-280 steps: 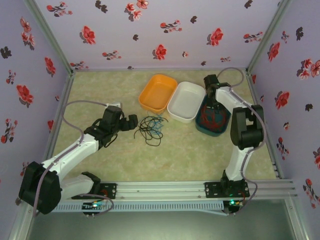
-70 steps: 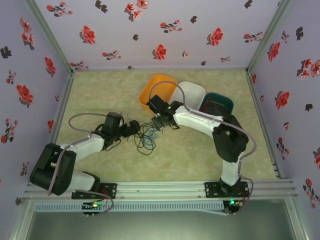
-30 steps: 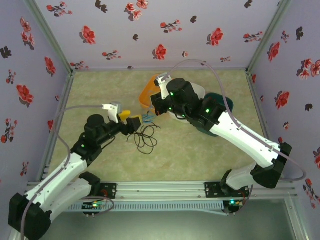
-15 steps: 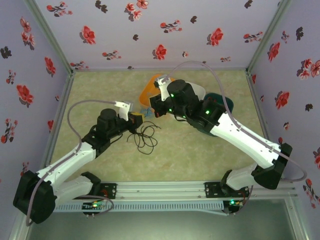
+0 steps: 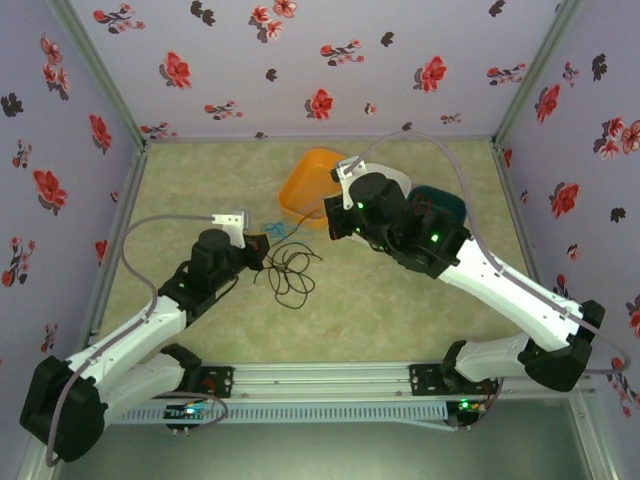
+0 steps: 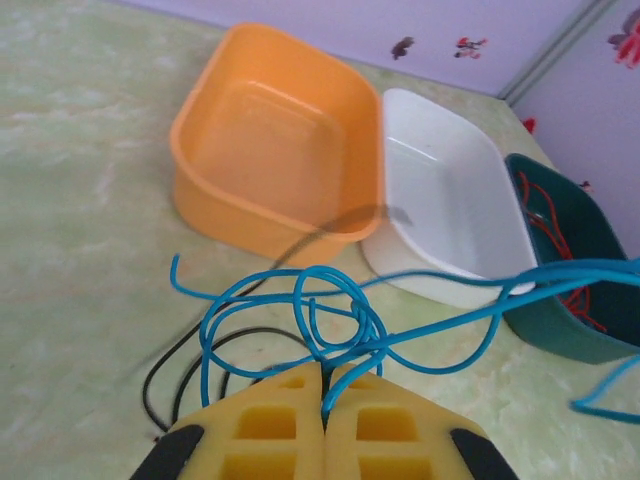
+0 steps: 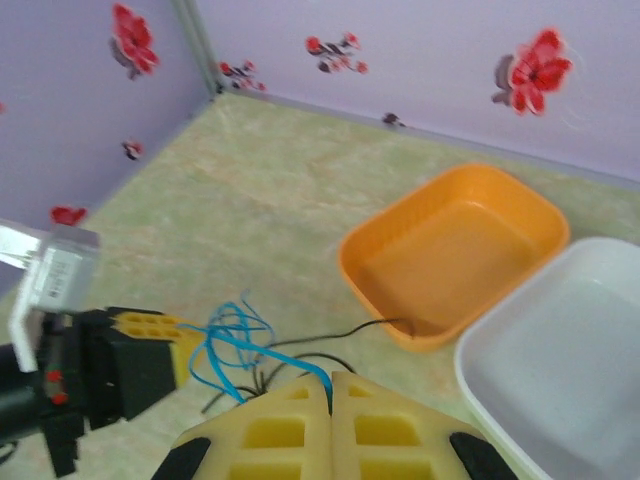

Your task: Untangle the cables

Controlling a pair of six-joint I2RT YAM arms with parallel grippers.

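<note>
- Top view: the left gripper (image 5: pixel 262 243) and the right gripper (image 5: pixel 330 222) hold the blue cable (image 5: pixel 284 228) between them. The black cable (image 5: pixel 290 272) lies looped on the table just beside it.
- Left wrist: the yellow fingers (image 6: pixel 275 425) are clenched on the knotted blue cable (image 6: pixel 350 325). The red cable (image 6: pixel 545 215) lies in the teal tray (image 6: pixel 560 335).
- Right wrist: the fingers (image 7: pixel 275 430) pinch a blue strand near the orange tray (image 7: pixel 450 250).

In the left wrist view we find three trays in a row from upper centre to the right edge: the leftmost tray (image 6: pixel 250 212), the middle tray (image 6: pixel 440 200) touching its right side, and the rightmost tray (image 6: pixel 560 338) beyond. A stowed cable (image 6: pixel 560 232) lies in the rightmost tray. In the top view's centre, the spanning cable (image 5: pixel 285 229) runs between the left claw (image 5: pixel 262 245) and the right claw (image 5: pixel 326 217), with the loose cable (image 5: pixel 290 273) just below it on the surface (image 5: pixel 200 180).
</note>
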